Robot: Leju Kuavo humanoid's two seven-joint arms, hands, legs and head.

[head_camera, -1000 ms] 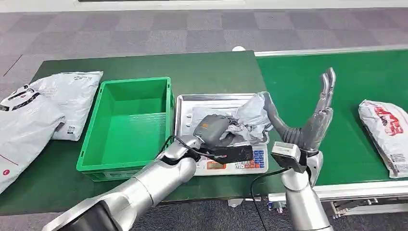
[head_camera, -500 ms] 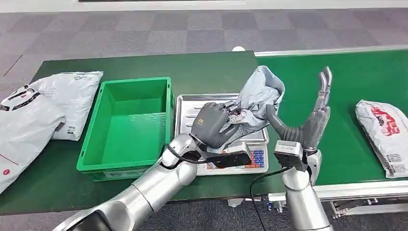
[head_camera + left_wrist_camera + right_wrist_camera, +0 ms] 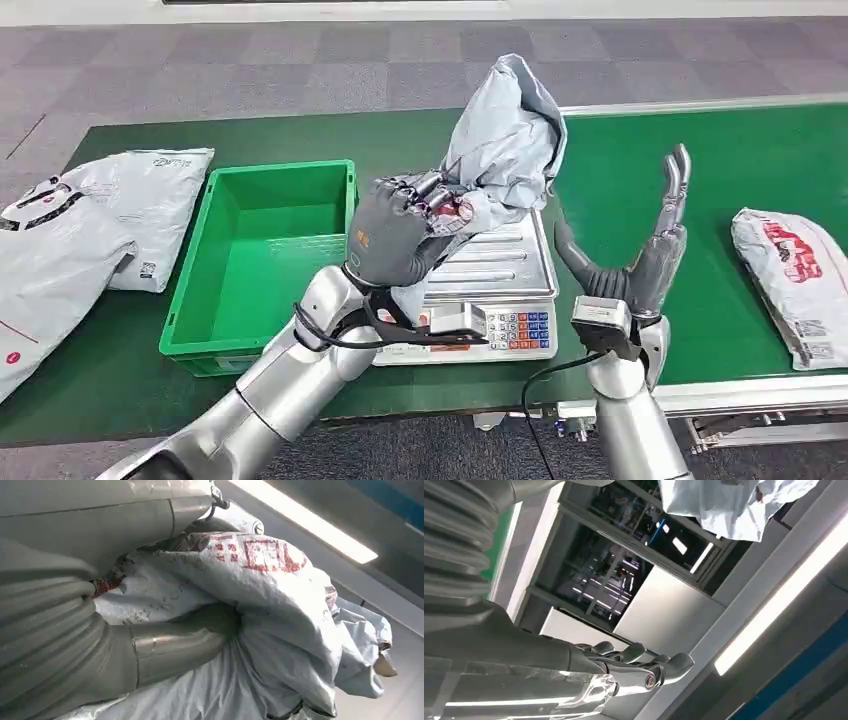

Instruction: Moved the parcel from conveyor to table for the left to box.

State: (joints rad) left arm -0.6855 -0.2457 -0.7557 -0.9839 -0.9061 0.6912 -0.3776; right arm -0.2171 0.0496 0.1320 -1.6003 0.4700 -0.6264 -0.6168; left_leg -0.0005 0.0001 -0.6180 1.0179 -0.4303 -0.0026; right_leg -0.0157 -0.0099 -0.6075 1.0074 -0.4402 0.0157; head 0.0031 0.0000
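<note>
the left hand (image 3: 392,235) gripped a grey parcel (image 3: 505,135) raised above the scale tray (image 3: 500,262); the right hand (image 3: 640,250) was wide, holding nothing. next, seemingly, carrying it leftward over the green box (image 3: 262,262).

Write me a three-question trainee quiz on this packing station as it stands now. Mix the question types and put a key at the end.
1. True or false: the left hand grips the grey parcel clear above the scale tray.
2. Multiple choice: the green crate holds
A. one parcel
B. two parcels
C. nothing
3. Fill in: the right hand holds nothing, its fingers spread and pointing ____, and another parcel lies on the ____ to its right.

Key
1. True; the parcel hangs from the hand with the tray bare beneath it.
2. C.
3. upward; conveyor.
</note>
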